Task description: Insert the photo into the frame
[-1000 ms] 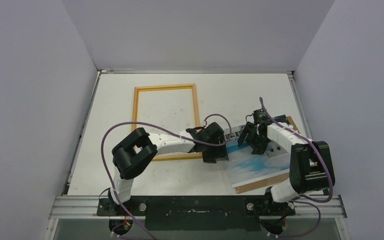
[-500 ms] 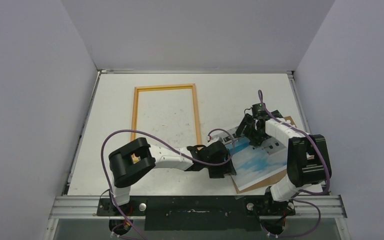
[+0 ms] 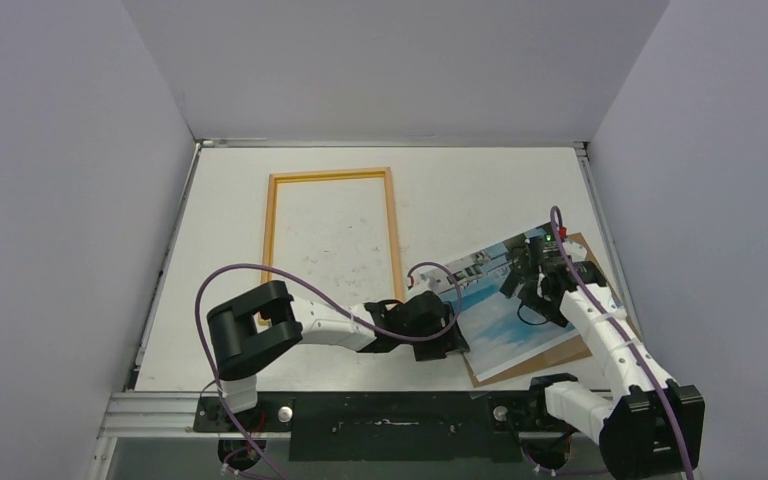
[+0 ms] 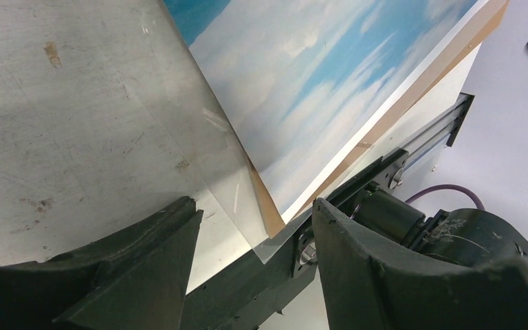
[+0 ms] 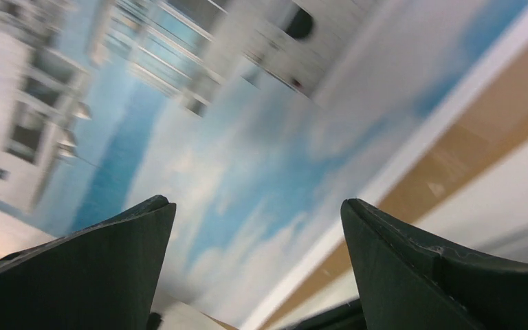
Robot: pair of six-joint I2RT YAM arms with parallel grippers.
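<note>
Two arms are reaching across the white table (image 3: 460, 190), both toward its right half. Farthest left, the frame (image 3: 330, 175) is lying flat with its long sides running away from the arm bases and bare table showing inside it. Just right of its near corner, the left gripper (image 3: 450, 338) is sitting low at the near-left edge of the photo (image 3: 495, 315). In the left wrist view its fingers (image 4: 130, 275) are standing well apart, gripping nothing, with the print's sky just beyond their tips. The photo is lying picture side up, outside the frame and turned askew to it, over the brown backing board (image 3: 560, 352), which is peeking out along its near and right edges. Whether the photo's far edge is resting flat or lifted, I cannot tell. Farther right, the right gripper (image 3: 525, 275) is hovering over the photo's right half. Its fingers (image 5: 89, 268) are spread wide and holding nothing, with the white building and blue sky showing between them.
</note>
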